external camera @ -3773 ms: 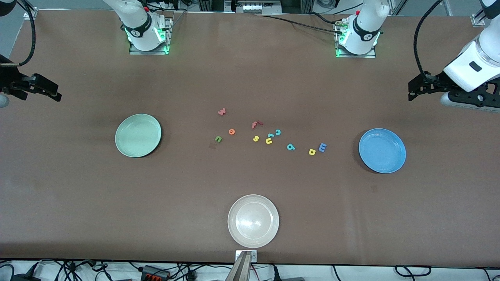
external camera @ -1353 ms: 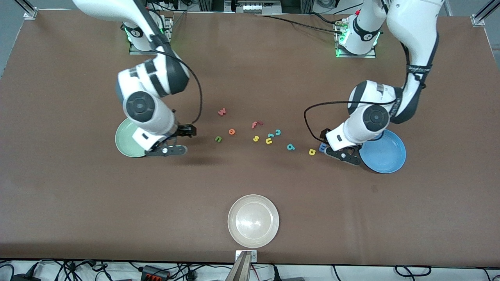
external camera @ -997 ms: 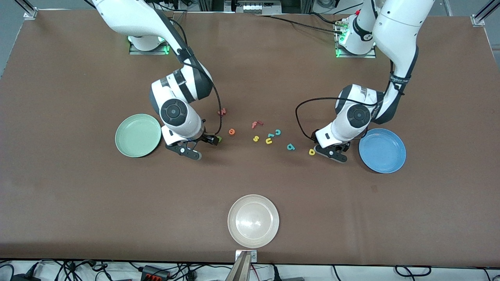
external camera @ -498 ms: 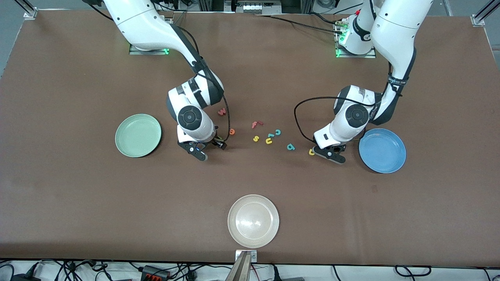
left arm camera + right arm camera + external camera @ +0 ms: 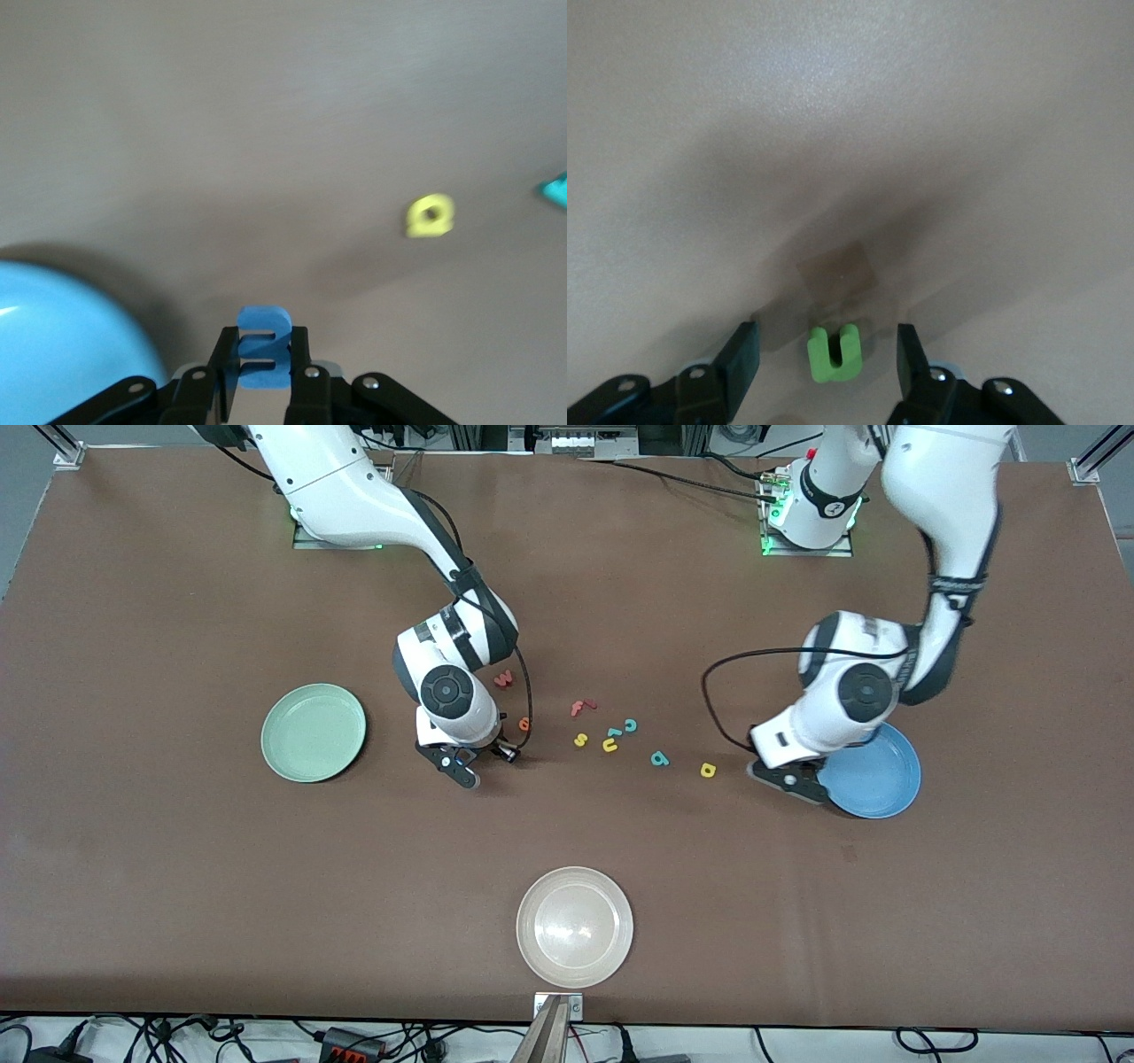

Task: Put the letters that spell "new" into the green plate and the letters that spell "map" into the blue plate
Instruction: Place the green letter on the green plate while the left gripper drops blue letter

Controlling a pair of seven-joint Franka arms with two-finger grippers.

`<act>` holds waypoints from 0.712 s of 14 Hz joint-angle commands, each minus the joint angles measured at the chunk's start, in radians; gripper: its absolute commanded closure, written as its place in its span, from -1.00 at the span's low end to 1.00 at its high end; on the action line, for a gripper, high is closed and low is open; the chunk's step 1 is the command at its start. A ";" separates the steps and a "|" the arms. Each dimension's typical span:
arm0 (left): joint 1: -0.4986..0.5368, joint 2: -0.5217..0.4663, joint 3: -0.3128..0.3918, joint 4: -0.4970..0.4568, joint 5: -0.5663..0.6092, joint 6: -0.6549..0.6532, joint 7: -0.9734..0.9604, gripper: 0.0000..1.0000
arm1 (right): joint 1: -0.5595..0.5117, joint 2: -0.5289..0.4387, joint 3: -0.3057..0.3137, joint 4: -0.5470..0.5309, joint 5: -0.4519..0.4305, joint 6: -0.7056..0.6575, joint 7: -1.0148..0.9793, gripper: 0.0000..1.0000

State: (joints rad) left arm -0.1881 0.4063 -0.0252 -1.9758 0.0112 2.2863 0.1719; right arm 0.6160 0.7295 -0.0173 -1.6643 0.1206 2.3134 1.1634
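Left end effector (image 5: 262, 382) clamps the light, compressible blue "m" (image 5: 263, 354) by its edges; right end effector (image 5: 830, 359), jaws open, straddles the green "n" (image 5: 834, 353).

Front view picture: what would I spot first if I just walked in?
Probably the two white arms reaching down among tiny foam letters mid-table. The left gripper pinches the blue "m" beside the blue plate; the right gripper straddles the green "n", still on the table, open.

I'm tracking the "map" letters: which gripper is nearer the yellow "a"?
Left. The left gripper, shut on the blue "m", is beside the yellow "a"; the right gripper is by the green "n".
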 commanded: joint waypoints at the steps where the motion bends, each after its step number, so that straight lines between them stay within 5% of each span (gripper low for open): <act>1: 0.088 -0.012 -0.005 0.014 0.081 -0.074 0.061 0.80 | 0.013 0.010 -0.009 0.009 0.014 0.009 0.018 -0.19; 4: 0.127 0.005 -0.007 -0.017 0.082 -0.090 0.080 0.77 | 0.013 0.010 -0.009 0.009 0.014 0.009 0.016 0.19; 5: 0.134 0.011 -0.005 -0.021 0.082 -0.088 0.080 0.54 | 0.013 0.010 -0.009 0.009 0.014 0.009 0.013 0.41; 7: 0.163 0.031 -0.007 -0.017 0.082 -0.084 0.077 -0.99 | 0.011 0.010 -0.009 0.011 0.013 0.009 -0.002 0.81; 10: 0.162 0.022 -0.018 -0.008 0.081 -0.094 0.077 -1.00 | -0.016 -0.016 -0.015 0.015 0.010 -0.006 -0.100 0.95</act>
State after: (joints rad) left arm -0.0362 0.4430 -0.0251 -1.9936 0.0738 2.2052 0.2420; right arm 0.6168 0.7292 -0.0236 -1.6582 0.1209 2.3194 1.1359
